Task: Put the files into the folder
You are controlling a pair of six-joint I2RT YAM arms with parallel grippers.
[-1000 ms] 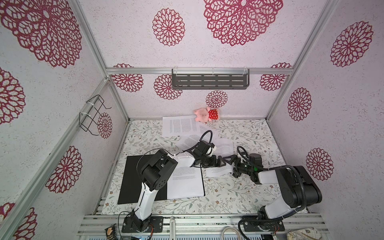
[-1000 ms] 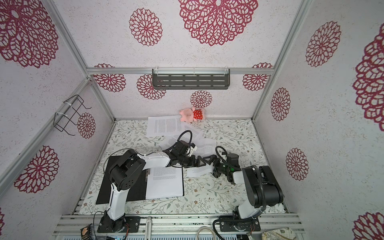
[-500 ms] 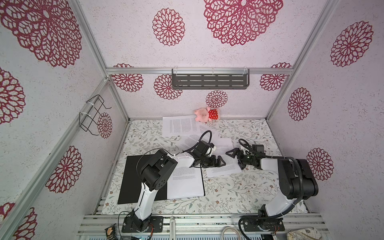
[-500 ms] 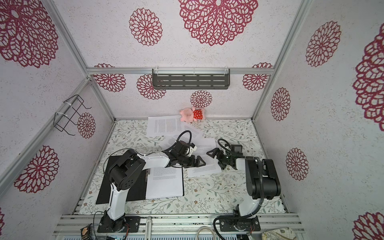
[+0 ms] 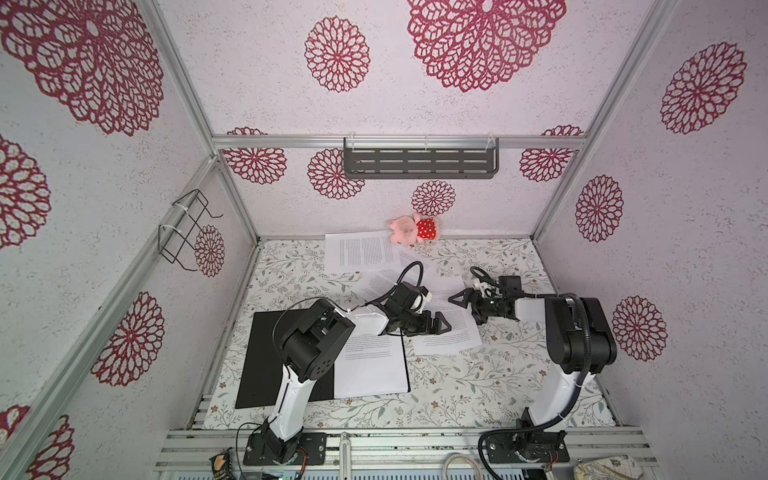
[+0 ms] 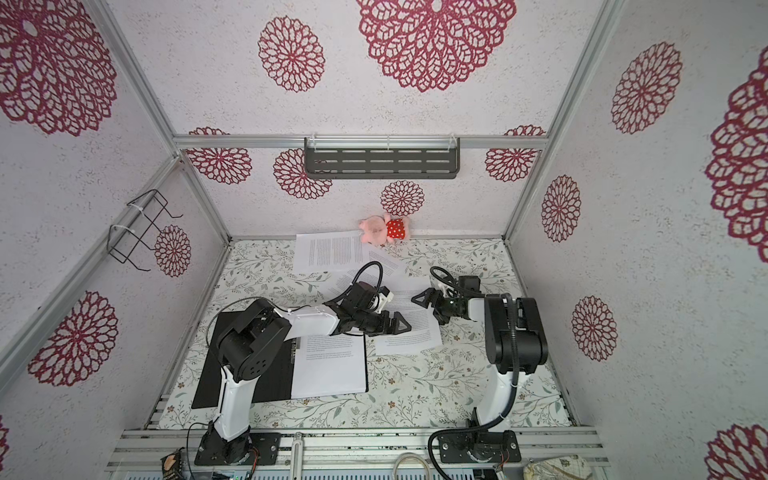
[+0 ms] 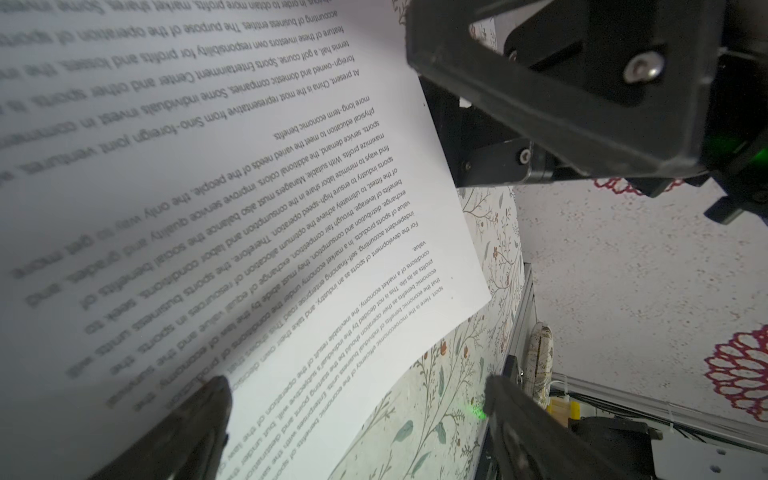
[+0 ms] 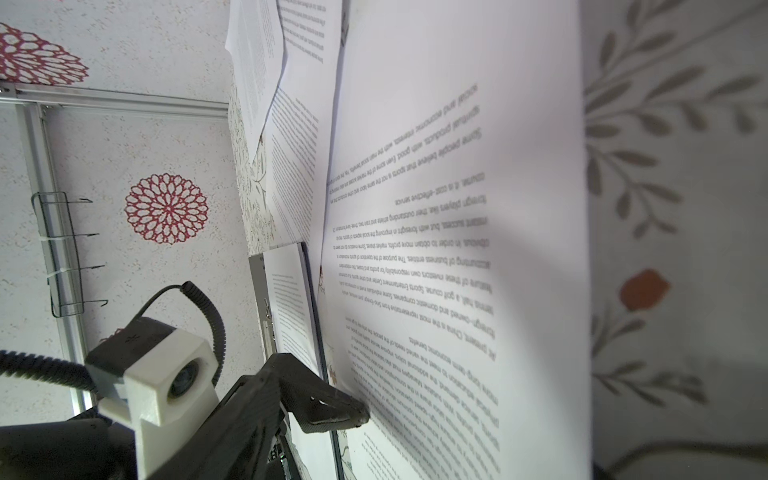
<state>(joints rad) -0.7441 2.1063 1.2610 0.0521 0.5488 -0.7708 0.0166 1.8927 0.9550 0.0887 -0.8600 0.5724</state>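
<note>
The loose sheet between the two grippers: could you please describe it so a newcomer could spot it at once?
On the floral table, find the open black folder at the front left. Just past its far right corner lies a sheet, between the left gripper and right gripper. Unlike the sheets farther back toward the pink pig toy, it lies skewed, closest to the folder.

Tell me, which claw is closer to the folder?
Left. The left claw sits over a sheet just beside the folder; the right claw is farther off, at that sheet's far side.
</note>
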